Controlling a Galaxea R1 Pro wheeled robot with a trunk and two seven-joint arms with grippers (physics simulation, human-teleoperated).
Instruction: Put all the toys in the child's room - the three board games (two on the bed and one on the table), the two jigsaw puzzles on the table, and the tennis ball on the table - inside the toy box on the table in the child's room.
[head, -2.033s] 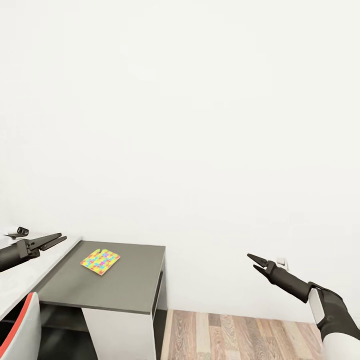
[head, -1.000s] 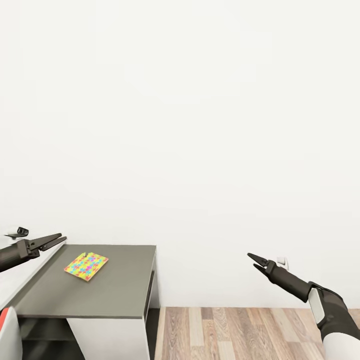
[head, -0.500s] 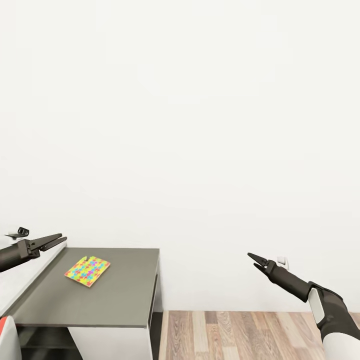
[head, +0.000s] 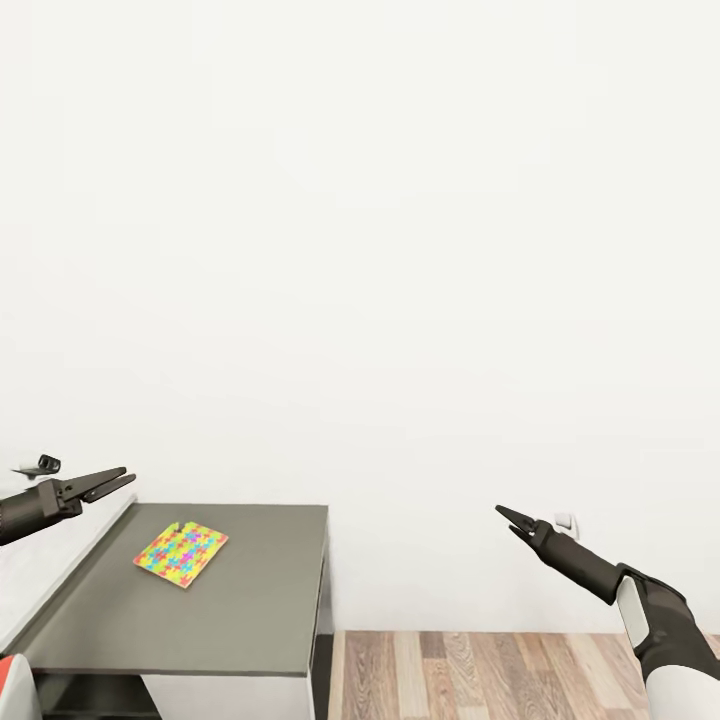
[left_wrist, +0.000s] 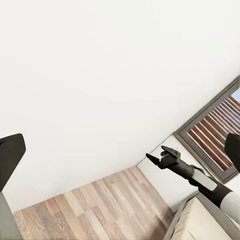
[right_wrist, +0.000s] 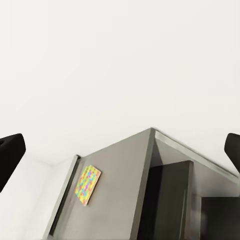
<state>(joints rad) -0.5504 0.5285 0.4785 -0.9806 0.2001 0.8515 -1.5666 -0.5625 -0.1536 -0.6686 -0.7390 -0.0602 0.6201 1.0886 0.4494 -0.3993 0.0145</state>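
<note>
One jigsaw puzzle (head: 181, 555), a thin multicolour square, lies flat on the dark grey section of the table (head: 260, 610). The right wrist view shows the same jigsaw puzzle (right_wrist: 88, 185) on that table (right_wrist: 125, 200). My left gripper (head: 107, 484) hovers open above the table's left part, up and to the left of the puzzle. My right gripper (head: 511, 520) hangs open in free air over the floor, well to the right of the table, holding nothing. The left wrist view looks across at the right gripper (left_wrist: 159, 155). A cream corner of the bed (left_wrist: 200, 225) shows there.
A plain white wall fills the background. A wood-plank floor (head: 500, 675) lies right of the table. The pale grey table top (head: 40, 575) runs along the left. A red-and-white chair edge (head: 12, 690) sits at the bottom left. The small white thing behind the right gripper is part of my arm.
The whole picture has shifted as the camera moved: table and puzzle first slid left, then slightly right and down. Both grippers hold the same open pose.
</note>
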